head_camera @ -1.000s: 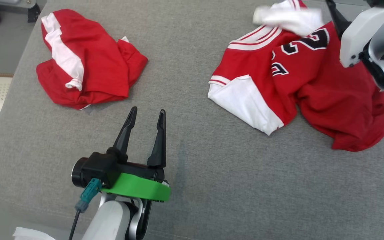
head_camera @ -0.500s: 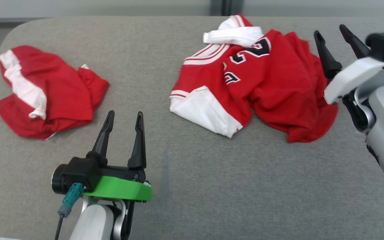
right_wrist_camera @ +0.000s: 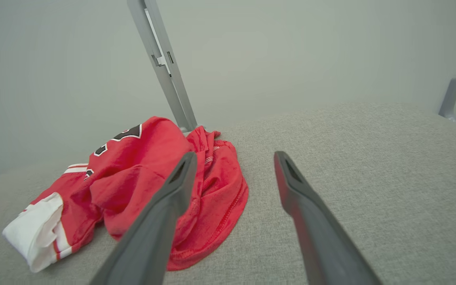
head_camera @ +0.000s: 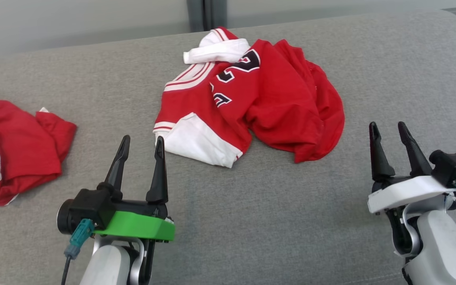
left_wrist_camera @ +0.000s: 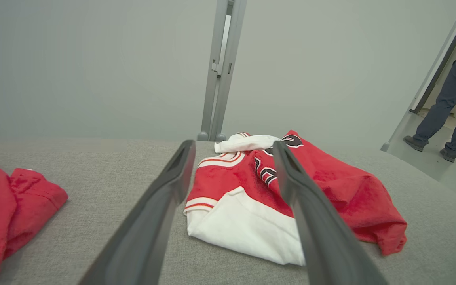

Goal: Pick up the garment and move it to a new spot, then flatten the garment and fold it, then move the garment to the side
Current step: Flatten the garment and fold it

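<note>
**Folds, edges and fingers keep parts out of sight**

The red jersey [head_camera: 275, 103] lies crumpled. Its black number is folded into itself and cannot be read whole. A second red garment [head_camera: 14, 158] is cut off by the head view's left edge, so its full shape cannot be told. In the left wrist view the left fingers [left_wrist_camera: 315, 221] cover strips of the jersey, and a person [left_wrist_camera: 445, 103] is cropped by the upper right corner, mostly legs in frame. In the right wrist view the right fingers [right_wrist_camera: 160, 221] hide part of the jersey's red cloth.
</note>
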